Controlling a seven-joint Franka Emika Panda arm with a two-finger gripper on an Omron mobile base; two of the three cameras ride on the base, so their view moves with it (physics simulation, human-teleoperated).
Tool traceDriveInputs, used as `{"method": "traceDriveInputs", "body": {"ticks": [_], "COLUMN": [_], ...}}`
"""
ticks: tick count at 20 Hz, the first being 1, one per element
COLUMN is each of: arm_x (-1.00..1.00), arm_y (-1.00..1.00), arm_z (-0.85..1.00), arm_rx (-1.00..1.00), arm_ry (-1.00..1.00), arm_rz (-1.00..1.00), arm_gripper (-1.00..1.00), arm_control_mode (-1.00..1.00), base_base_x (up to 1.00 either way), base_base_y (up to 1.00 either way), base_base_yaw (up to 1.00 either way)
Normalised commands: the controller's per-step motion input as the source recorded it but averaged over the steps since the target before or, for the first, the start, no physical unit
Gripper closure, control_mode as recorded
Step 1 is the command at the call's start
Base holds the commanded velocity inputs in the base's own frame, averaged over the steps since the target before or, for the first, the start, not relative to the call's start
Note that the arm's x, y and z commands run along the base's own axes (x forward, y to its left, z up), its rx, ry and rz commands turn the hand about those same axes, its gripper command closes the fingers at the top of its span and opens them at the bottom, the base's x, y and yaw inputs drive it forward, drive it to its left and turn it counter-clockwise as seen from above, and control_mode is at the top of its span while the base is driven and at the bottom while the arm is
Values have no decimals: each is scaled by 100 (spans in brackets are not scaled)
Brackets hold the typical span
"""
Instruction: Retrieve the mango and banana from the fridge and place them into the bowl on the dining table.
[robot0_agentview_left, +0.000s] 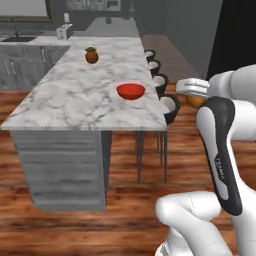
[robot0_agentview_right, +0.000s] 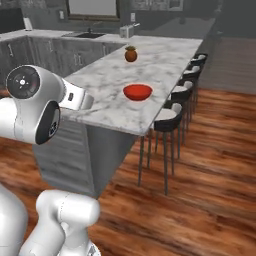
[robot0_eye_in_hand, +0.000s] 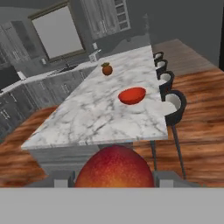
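Gripper (robot0_eye_in_hand: 113, 186) clamped around mango (robot0_eye_in_hand: 114, 168) | smooth, rounded, probably slippery, light | best held across middle | bowl (robot0_eye_in_hand: 132, 96) ahead

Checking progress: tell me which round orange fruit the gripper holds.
The mango, smooth red-orange, held between the gripper fingers. The other, brown-orange with a green top, sits on the dining table.

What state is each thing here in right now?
mango: held between the fingers, off the table.
gripper: shut on the mango, short of the table's near end.
red bowl: upright, empty, near the stool-side edge.
dining table: carries the bowl and a pineapple-like fruit.
pineapple-like fruit: upright, farther along the table.
bar stools: tucked under the table's edge.
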Motion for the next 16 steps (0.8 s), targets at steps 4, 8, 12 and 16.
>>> {"method": "traceDriveInputs", "body": {"ticks": [4, 8, 12, 16], "arm_x": [0, 0, 0, 0], "arm_y": [0, 0, 0, 0], "arm_z": [0, 0, 0, 0], "arm_rx": [0, 0, 0, 0], "arm_ry": [0, 0, 0, 0], "arm_rz": [0, 0, 0, 0], "arm_gripper": [100, 100, 100, 100], "arm_control_mode": [100, 100, 100, 100], "base_base_x": [46, 44, 40, 33], "base_base_y": [-100, -100, -100, -100], "base_base_yaw": [38, 37, 37, 37]}}
